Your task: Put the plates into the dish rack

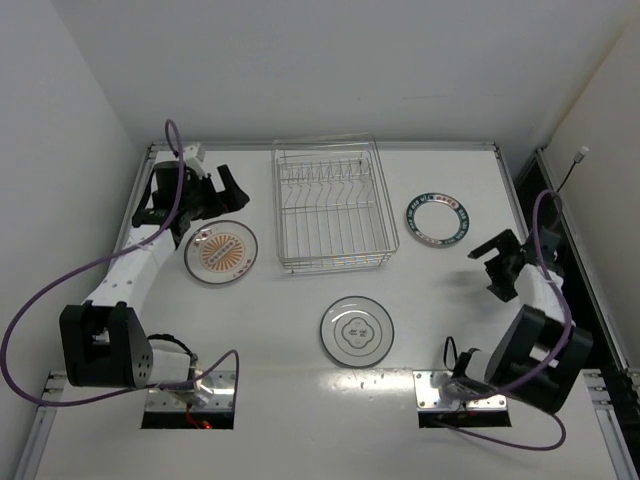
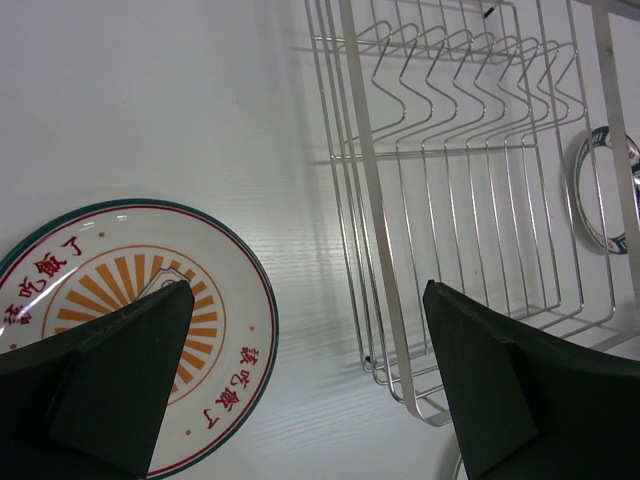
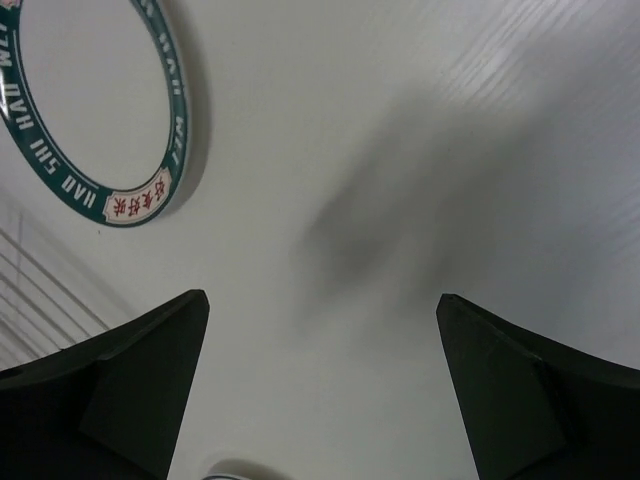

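Observation:
The orange sunburst plate (image 1: 221, 252) lies flat on the table left of the dish rack (image 1: 333, 205), a silver wire basket that holds nothing. The white plate with a dark ring and a small dark motif (image 1: 356, 331) lies flat in front of the rack. My left gripper (image 1: 225, 193) is open and empty, above the far right edge of the sunburst plate. In the left wrist view the gripper (image 2: 308, 290) hangs over bare table between that plate (image 2: 100, 270) and the rack (image 2: 460, 150). My right gripper (image 1: 491, 268) is open and empty at the right; the right wrist view (image 3: 320, 300) shows only table between its fingers.
A third plate with a green lettered rim (image 1: 438, 221) lies right of the rack, also seen in the right wrist view (image 3: 90, 100) and the left wrist view (image 2: 600, 190). Walls close the table on the left, far side and right.

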Motion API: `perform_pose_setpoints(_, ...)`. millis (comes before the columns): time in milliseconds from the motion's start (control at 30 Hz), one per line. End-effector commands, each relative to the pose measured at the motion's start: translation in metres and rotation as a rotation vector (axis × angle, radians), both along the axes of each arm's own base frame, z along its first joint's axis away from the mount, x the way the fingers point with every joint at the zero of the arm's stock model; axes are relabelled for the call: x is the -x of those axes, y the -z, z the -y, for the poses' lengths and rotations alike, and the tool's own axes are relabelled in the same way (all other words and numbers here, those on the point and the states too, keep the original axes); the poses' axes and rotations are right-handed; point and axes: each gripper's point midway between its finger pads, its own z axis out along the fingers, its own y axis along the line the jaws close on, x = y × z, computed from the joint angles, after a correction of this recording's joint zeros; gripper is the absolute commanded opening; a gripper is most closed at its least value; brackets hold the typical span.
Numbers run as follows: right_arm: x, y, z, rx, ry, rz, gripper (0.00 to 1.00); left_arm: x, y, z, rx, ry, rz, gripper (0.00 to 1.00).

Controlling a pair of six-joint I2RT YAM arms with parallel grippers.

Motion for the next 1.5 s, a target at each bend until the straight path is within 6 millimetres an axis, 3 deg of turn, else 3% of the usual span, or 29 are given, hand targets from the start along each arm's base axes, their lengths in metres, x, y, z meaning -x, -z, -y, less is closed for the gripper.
perform_pose_setpoints(0, -0.029, 0.01, -0.011, -0.229, 0.016, 0.167, 0.94, -0.004, -0.004, 0.005, 0.042, 0.025, 0.005, 0.99)
perform_pose_setpoints(233, -0.048, 0.036, -0.012, -0.344, 0.071, 0.172, 0.89, -0.004, 0.0, 0.005, 0.042, 0.025, -0.004, 0.99)
perform_pose_setpoints(267, -0.049, 0.047, -0.012, -0.363, 0.078, 0.139, 0.89, -0.004, 0.0, 0.005, 0.042, 0.025, -0.004, 0.99)
perform_pose_setpoints(600, -0.112, 0.052, -0.004, -0.428, 0.007, 0.101, 0.84, -0.007, 0.01, 0.005, 0.043, 0.025, -0.032, 0.99)
perform_pose_setpoints(767, -0.137, 0.053, -0.009, -0.455, -0.042, 0.101, 0.64, -0.007, 0.01, 0.005, 0.035, 0.029, -0.029, 0.99)
perform_pose_setpoints(800, -0.136, 0.058, -0.009, -0.462, -0.039, 0.089, 0.53, -0.006, 0.012, 0.004, 0.031, 0.021, -0.038, 0.99)
perform_pose_setpoints(900, -0.14, 0.056, -0.014, -0.449, -0.053, 0.089, 0.41, -0.006, 0.013, 0.003, 0.023, 0.026, -0.035, 0.99)
perform_pose_setpoints(933, -0.144, 0.053, -0.013, -0.444, -0.056, 0.098, 0.31, -0.006, 0.013, 0.003, 0.023, 0.026, -0.035, 0.99)
perform_pose_setpoints(1000, -0.145, 0.052, -0.016, -0.438, -0.073, 0.097, 0.21, -0.007, 0.011, 0.002, 0.018, 0.018, -0.035, 0.99)
perform_pose_setpoints(1033, -0.144, 0.054, -0.015, -0.435, -0.066, 0.087, 0.1, -0.007, 0.011, 0.002, 0.018, 0.018, -0.035, 0.99)
perform_pose_setpoints(1133, -0.141, 0.057, -0.016, -0.432, -0.078, 0.068, 0.0, -0.007, 0.011, 0.002, 0.018, 0.018, -0.035, 0.99)
perform_pose_setpoints(1267, -0.137, 0.046, -0.007, -0.353, -0.08, 0.072, 0.0, -0.007, 0.011, 0.002, 0.018, 0.018, -0.035, 0.99)
perform_pose_setpoints(1400, -0.13, 0.005, 0.001, -0.188, -0.092, 0.112, 0.0, -0.007, 0.011, 0.002, 0.018, 0.018, -0.035, 0.99)
perform_pose_setpoints(1433, -0.13, -0.023, 0.006, -0.131, -0.089, 0.164, 0.0, -0.007, 0.011, 0.002, 0.018, 0.018, -0.035, 0.99)
perform_pose_setpoints(1467, -0.126, -0.033, 0.008, -0.077, -0.075, 0.162, 0.0, -0.007, 0.011, 0.002, 0.018, 0.018, -0.035, 0.99)
